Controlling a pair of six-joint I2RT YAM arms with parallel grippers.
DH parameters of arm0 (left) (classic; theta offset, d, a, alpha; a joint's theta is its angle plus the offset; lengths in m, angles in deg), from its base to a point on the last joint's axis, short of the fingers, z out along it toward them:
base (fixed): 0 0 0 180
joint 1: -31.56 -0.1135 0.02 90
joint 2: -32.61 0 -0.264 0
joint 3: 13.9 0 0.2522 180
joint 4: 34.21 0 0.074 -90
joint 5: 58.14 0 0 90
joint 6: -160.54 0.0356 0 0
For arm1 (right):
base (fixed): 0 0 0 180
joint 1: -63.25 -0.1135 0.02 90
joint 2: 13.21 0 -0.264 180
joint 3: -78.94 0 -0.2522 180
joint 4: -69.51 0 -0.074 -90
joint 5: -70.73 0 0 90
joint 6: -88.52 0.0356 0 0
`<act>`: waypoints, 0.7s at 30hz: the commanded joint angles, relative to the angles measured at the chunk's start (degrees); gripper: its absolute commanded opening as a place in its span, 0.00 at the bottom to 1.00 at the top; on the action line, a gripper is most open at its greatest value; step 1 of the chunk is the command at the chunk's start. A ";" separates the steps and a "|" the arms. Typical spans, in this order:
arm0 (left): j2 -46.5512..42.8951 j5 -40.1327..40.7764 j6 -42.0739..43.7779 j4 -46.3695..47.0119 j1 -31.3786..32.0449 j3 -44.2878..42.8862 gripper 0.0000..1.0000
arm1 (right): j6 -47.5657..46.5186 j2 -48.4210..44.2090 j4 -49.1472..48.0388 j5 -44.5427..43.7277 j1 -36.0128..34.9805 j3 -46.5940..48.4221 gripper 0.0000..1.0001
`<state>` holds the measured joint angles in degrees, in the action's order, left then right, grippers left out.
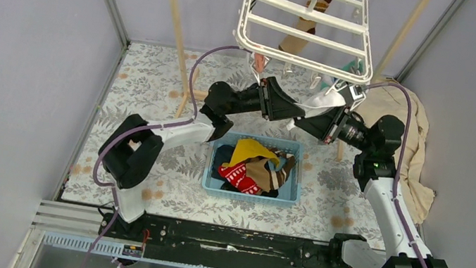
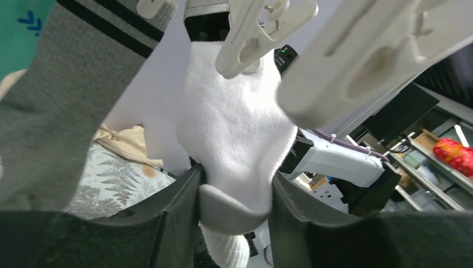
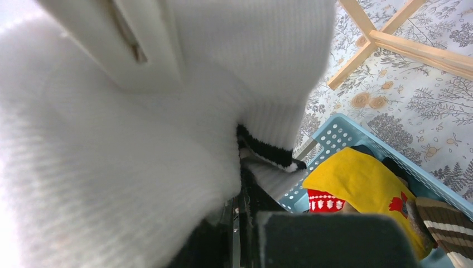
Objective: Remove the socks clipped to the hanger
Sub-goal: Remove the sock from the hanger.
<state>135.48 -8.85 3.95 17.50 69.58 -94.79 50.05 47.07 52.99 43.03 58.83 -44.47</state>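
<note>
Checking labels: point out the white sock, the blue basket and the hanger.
white sock (image 2: pixel 234 134), left wrist view, its middle.
blue basket (image 1: pixel 251 195), top external view, near rim.
hanger (image 1: pixel 290 54), top external view, front bar.

White plastic hanger (image 1: pixel 308 24): rectangular frame with crossbars, hung high and tilted, small clips dangling under its rim. Brown-striped sock (image 1: pixel 300 35) clipped beneath hanger's middle, hanging down. Teal sock (image 1: pixel 354 67) at hanger's front right corner. White sock (image 2: pixel 234 134) pinched in a clip at hanger's front edge, hanging down, grey patch near its lower end. Grey sock (image 2: pixel 61 95) with black bands just beside it, also under hanger. Loose heap of socks (image 1: pixel 255 165) well below hanger's front edge: yellow, red-and-white, brown-striped, dark.
</note>
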 commanded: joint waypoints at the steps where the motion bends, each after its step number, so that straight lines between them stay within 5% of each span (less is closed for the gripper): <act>1: -2.45 0.06 4.27 -3.62 0.39 -2.37 0.44 | -2.13 0.12 0.55 -1.29 -0.69 3.00 0.00; 7: -7.18 3.04 13.31 -14.79 0.85 -1.94 0.18 | -5.96 -0.13 6.52 -3.75 -0.85 3.83 0.00; 10: -9.12 4.98 18.50 -20.33 1.38 -2.27 0.15 | -6.70 -0.51 7.73 -4.78 -0.89 3.72 0.04; 12: -10.43 6.99 21.13 -23.36 1.75 -2.11 0.00 | -7.15 -0.95 8.76 -5.75 -0.93 3.71 0.09; 21: -15.37 16.12 31.58 -33.29 4.54 -1.85 0.00 | -15.55 -3.51 26.74 -15.08 -0.93 8.12 0.40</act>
<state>123.68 1.25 27.95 -11.37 72.53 -95.43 40.67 45.75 68.81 34.86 58.04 -41.45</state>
